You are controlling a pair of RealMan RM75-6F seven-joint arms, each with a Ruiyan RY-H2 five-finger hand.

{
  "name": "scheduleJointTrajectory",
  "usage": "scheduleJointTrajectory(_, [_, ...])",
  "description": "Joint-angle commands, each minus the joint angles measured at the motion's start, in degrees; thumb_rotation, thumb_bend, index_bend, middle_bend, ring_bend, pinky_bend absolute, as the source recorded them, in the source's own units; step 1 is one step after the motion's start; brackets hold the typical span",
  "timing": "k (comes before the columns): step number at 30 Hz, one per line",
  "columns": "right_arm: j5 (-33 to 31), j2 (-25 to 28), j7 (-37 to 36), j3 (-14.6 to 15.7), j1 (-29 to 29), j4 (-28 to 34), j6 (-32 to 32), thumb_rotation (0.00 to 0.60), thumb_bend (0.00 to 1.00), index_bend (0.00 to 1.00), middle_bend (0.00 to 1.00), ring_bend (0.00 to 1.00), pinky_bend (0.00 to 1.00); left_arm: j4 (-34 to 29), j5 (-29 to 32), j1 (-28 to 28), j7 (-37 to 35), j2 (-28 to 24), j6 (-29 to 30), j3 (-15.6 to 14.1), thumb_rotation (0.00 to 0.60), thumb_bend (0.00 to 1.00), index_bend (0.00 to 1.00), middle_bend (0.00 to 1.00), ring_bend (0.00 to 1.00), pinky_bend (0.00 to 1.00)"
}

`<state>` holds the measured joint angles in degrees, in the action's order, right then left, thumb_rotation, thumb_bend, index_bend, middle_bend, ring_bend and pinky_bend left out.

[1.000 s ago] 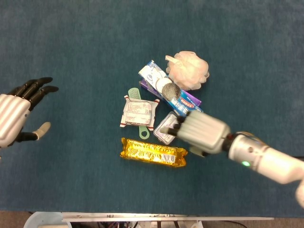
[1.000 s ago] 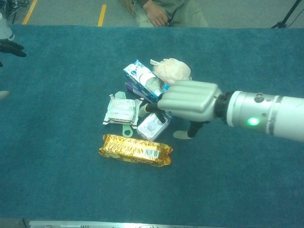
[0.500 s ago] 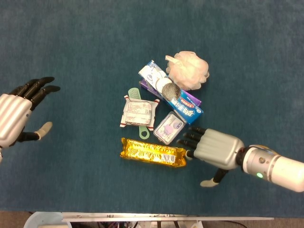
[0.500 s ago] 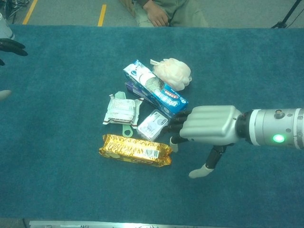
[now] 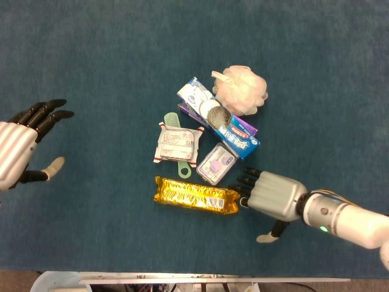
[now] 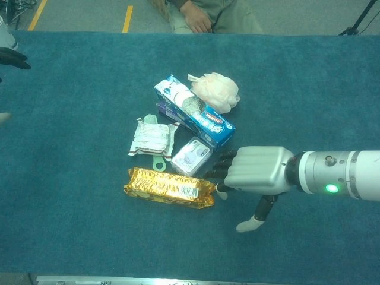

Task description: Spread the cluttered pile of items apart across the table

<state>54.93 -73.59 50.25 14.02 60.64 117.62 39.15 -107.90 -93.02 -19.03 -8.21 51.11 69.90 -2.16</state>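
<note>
The pile sits mid-table: a gold foil packet [image 5: 196,194] [image 6: 168,187] in front, a small clear pack [image 5: 216,163] [image 6: 192,156] behind it, a white sachet [image 5: 177,143] [image 6: 152,137] lying over a green handled tool [image 5: 174,121], a blue box [image 5: 220,119] [image 6: 195,111] and a cream bath puff [image 5: 240,90] [image 6: 215,90] at the back. My right hand [image 5: 271,194] [image 6: 256,170] lies open on the cloth just right of the gold packet, fingertips beside its right end, holding nothing. My left hand [image 5: 23,145] stays open at the far left, well clear of the pile.
Teal cloth [image 5: 109,61] covers the whole table. The table's front edge [image 5: 213,278] runs along the bottom of the head view. A person [image 6: 205,15] sits beyond the far edge in the chest view.
My right hand has drawn back off the clear pack and sunk toward the front, settling beside the gold packet's right end. The pile and left hand have barely moved.
</note>
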Motion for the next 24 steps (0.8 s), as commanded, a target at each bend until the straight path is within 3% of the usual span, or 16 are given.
scheduleJointTrajectory(1, [-2.66, -3.12, 2.66, 0.44, 1.03, -0.87, 3.27, 0.14, 0.21, 0.29, 0.0, 0.0, 0.0, -0.09, -0.05, -0.06, -0.06, -0.03, 0.0, 0.08, 0.6, 0.32, 0.15, 0.1, 0.11, 0.25])
scheduleJointTrajectory(8, [-6.22, -8.01, 6.04, 0.02, 1.98, -2.25, 7.86, 0.1, 0.2, 0.29, 0.0, 0.0, 0.0, -0.39, -0.11, -0.15, -0.07, -0.29, -0.16, 0.11, 0.6, 0.32, 0.15, 0.1, 0.11, 0.24])
scheduleJointTrajectory(24, [-6.85, -17.08, 8.25, -4.35, 1.53, -5.72, 16.21, 0.096, 0.18, 0.28, 0.0, 0.0, 0.0, -0.69, -0.2, -0.08, -0.06, -0.58, 0.06, 0.25, 0.6, 0.32, 0.15, 0.1, 0.11, 0.24])
